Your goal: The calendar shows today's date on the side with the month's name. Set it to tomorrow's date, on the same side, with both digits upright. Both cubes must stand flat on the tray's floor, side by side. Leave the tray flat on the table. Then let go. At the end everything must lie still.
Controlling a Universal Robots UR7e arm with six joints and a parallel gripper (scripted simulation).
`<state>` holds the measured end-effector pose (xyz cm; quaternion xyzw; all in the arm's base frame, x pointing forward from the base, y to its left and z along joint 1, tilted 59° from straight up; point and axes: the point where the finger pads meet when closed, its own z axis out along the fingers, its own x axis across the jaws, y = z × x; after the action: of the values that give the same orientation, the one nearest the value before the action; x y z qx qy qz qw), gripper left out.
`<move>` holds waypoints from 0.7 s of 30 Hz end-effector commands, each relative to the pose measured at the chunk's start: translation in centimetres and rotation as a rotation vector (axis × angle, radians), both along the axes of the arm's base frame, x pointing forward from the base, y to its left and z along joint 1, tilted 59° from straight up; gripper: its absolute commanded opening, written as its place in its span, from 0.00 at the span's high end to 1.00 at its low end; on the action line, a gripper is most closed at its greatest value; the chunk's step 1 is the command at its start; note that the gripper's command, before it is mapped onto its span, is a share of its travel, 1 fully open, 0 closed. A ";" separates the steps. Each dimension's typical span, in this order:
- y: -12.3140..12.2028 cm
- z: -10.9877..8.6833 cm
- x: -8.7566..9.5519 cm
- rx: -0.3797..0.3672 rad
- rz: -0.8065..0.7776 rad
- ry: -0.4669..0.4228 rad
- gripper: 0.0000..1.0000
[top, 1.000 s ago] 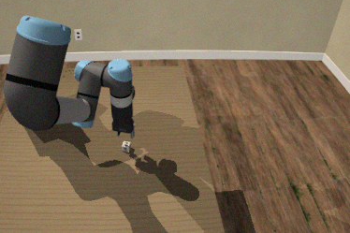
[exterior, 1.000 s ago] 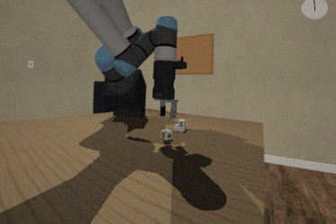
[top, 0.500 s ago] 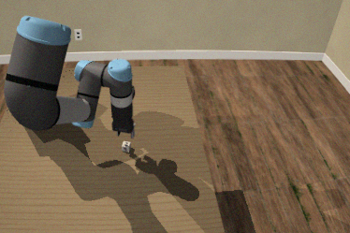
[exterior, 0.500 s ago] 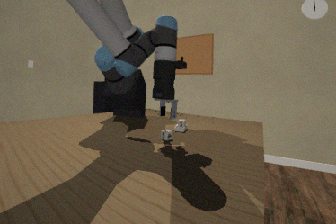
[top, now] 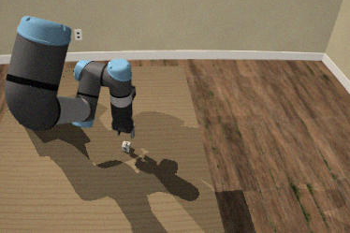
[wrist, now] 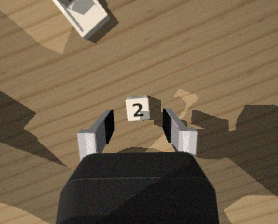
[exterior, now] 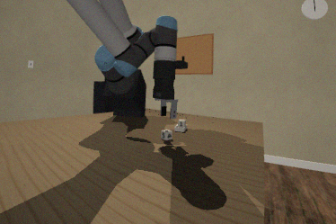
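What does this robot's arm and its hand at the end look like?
The arm is made of thick, rounded dark grey tubes with lighter grey sections, black bands and light blue caps at the joints. The gripper has a blocky black body and two straight silvery-grey fingers with flat black pads facing each other. No cables or lettering can be made out.
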<state>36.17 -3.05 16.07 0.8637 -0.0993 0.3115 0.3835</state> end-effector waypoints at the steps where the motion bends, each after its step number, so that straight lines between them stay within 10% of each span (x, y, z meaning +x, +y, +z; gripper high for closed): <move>1: 0.2 0.0 0.1 0.042 -0.048 -0.066 0.00; 21: 0.6 0.1 0.3 0.261 -0.290 -0.409 0.00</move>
<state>36.45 -2.55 16.14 0.8172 -0.2975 0.3956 0.2954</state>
